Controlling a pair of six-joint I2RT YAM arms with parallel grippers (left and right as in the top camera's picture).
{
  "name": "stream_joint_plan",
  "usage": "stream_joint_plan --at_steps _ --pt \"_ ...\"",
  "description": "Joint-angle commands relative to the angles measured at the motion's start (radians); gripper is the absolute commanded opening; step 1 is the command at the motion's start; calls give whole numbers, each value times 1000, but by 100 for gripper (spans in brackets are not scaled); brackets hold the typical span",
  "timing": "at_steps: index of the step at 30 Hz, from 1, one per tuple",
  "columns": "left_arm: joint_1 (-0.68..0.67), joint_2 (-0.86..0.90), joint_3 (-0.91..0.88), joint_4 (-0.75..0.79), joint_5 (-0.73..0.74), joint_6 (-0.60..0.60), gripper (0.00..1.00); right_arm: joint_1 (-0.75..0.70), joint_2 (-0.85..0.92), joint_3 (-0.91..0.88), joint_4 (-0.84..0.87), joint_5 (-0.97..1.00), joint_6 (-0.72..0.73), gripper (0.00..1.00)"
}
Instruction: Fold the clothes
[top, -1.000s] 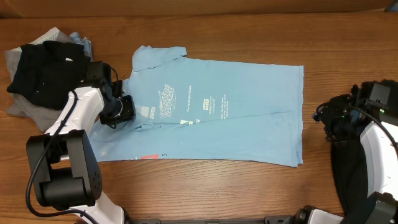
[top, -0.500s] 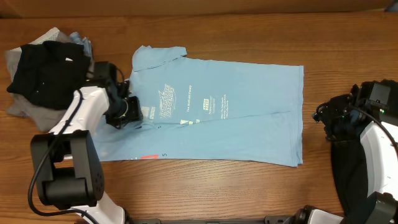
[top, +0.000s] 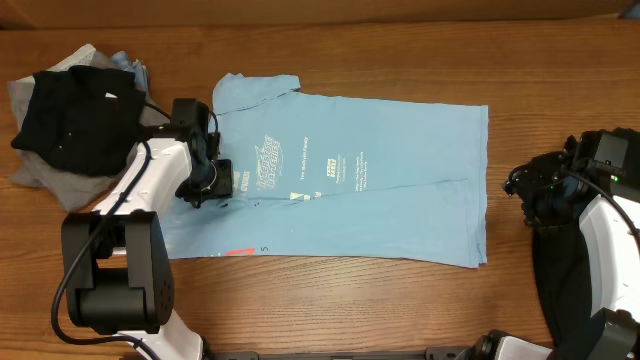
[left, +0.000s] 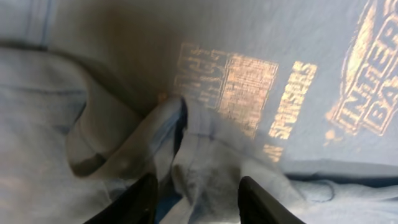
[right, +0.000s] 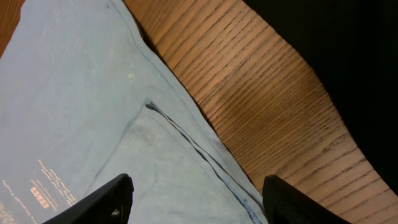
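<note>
The light blue T-shirt (top: 380, 200) lies spread across the middle of the table, small white print up. My left gripper (top: 213, 182) is at its left part near the collar. In the left wrist view this gripper (left: 198, 180) is closing on a raised, bunched fold of the T-shirt (left: 211, 155), beside gold-lit print. My right gripper (top: 525, 195) rests at the table's right side. In the right wrist view it (right: 198, 180) hangs open over the T-shirt's hem (right: 74, 93) with nothing between its fingers. More clothes, black (top: 70, 115) and grey (top: 35, 175), are heaped at the far left.
Bare wooden table (top: 330, 300) runs along the front edge and shows past the shirt's right hem (right: 249, 81). The heap of clothes lies close behind the left arm. A black cloth or cover (top: 560, 280) hangs by the right arm.
My left gripper has moved a little to the right, still at the shirt's left part. The right arm has not moved.
</note>
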Motion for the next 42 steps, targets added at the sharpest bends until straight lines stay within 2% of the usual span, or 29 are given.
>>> stream_joint_plan --at_steps 1,3,6,11,17,29,39,42 --pt "0 -14 5 -1 -16 -11 44 -3 -15 22 3 -8 4 70" --pt "0 -13 -13 24 18 -2 41 -3 -15 22 4 -8 4 70" --pt "-1 -13 -43 53 51 -4 33 -3 -15 22 2 -8 4 70" --pt "-1 -14 -55 62 85 -4 4 -3 -15 22 1 -8 4 70" --pt "-2 -19 13 26 169 -3 4 -3 -15 22 2 -8 4 70" --pt "-28 -83 115 -14 180 -4 4 -3 -15 22 11 -8 3 72" --pt "-138 -89 117 1 205 -9 4 -3 -15 22 19 -8 3 73" --pt "-174 -89 131 -4 167 -18 4 -3 -15 22 19 -8 3 73"
